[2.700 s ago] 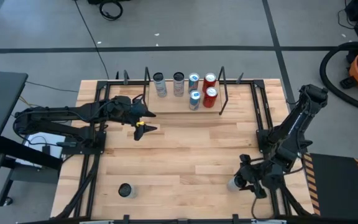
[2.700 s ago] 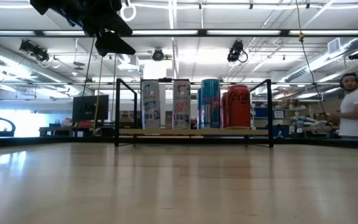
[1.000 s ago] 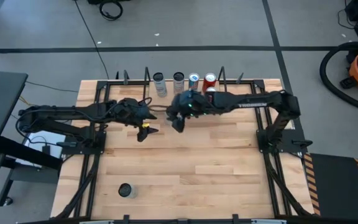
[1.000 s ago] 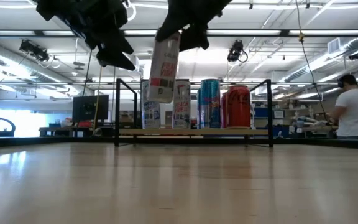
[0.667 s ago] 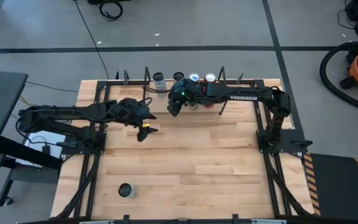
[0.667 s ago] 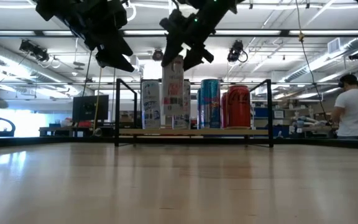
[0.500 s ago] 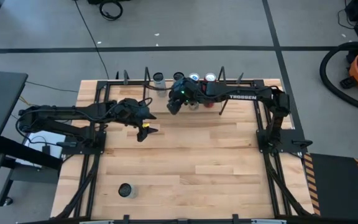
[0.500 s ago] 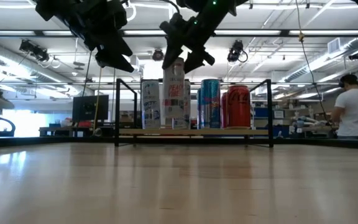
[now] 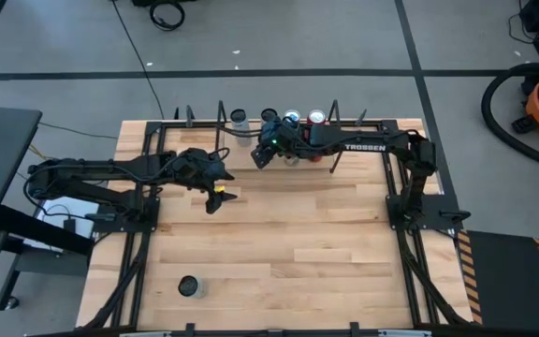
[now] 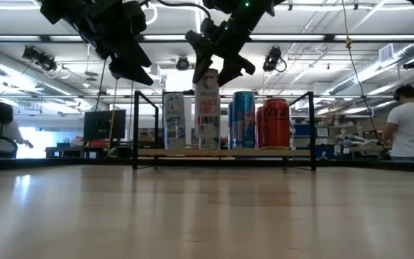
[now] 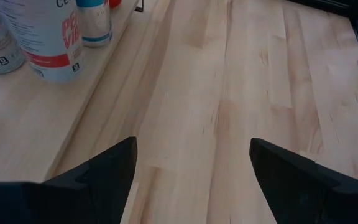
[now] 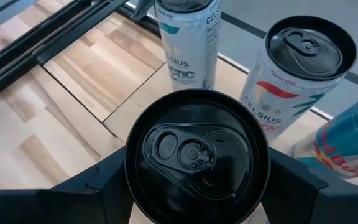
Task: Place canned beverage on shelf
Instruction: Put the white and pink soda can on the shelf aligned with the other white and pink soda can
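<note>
The right gripper (image 9: 266,153) has carried its can (image 10: 208,108) from the near right corner of the table up to the shelf (image 10: 225,152) at the far edge, and in the last half second the can has come lower and a little more toward the middle of the shelf. The gripper is closed around this tall white can near its top; in the right wrist view the black lid (image 12: 196,152) fills the space between the two fingers. In the low view the can stands upright, its base at the board or just above it; I cannot tell if it already rests there. It is just beside another white can (image 10: 174,120), with a blue can (image 10: 243,119) and a red can (image 10: 275,122) further along the shelf. I judge that the placing is almost finished and only the release remains.

The left gripper (image 9: 215,197), with fingers spread and empty, hangs over the table near the left end of the shelf. One more can (image 9: 188,285) waits near the near left corner of the table.
</note>
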Controlling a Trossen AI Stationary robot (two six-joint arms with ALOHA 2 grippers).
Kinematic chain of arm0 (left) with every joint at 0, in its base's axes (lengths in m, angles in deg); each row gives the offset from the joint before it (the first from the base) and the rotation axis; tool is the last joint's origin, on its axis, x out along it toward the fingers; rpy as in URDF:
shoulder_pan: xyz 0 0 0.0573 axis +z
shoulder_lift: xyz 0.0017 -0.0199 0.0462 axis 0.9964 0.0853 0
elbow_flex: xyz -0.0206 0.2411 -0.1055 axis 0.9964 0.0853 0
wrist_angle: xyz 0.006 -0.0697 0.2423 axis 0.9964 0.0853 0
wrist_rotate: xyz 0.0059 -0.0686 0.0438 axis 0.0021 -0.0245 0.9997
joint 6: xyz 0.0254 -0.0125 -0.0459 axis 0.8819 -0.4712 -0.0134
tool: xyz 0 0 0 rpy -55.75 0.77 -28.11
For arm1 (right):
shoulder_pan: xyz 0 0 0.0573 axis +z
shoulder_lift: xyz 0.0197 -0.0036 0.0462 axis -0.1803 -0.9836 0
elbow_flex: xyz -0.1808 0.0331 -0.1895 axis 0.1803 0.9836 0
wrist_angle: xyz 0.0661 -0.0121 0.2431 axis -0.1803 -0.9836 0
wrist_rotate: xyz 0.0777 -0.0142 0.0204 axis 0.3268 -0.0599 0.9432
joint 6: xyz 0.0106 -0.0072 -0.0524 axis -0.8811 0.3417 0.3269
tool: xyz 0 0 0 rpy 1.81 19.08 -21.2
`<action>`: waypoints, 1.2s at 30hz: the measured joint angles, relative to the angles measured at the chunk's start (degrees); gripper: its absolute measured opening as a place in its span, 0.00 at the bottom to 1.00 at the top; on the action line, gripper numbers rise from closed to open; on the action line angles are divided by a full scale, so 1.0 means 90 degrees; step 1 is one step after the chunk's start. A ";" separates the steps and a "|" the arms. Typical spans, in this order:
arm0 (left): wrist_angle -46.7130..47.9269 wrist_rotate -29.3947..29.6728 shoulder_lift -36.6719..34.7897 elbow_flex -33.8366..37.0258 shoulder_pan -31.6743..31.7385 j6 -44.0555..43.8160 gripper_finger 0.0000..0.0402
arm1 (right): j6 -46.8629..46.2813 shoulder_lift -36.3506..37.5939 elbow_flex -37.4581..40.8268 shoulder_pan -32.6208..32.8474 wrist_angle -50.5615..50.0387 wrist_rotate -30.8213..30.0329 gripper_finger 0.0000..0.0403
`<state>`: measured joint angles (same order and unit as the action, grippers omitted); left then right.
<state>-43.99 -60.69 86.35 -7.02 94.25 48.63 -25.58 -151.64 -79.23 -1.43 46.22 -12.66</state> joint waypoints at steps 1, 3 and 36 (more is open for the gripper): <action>-0.0001 -0.0001 0.0000 0.0000 0.0000 -0.0001 0.78 | -0.0002 -0.0002 0.0000 0.0000 -0.0014 -0.0007 0.69; -0.0001 -0.0002 0.0000 0.0000 0.0000 0.0000 0.78 | -0.0045 -0.0002 0.0000 0.0000 -0.0024 -0.0005 0.69; -0.0016 -0.0003 -0.0002 0.0000 -0.0001 0.0011 0.78 | 0.0114 -0.0012 0.0431 -0.0108 0.0254 0.0333 0.69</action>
<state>-44.13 -60.72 86.33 -7.02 94.25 48.73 -24.55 -151.75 -75.36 -2.40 48.51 -9.67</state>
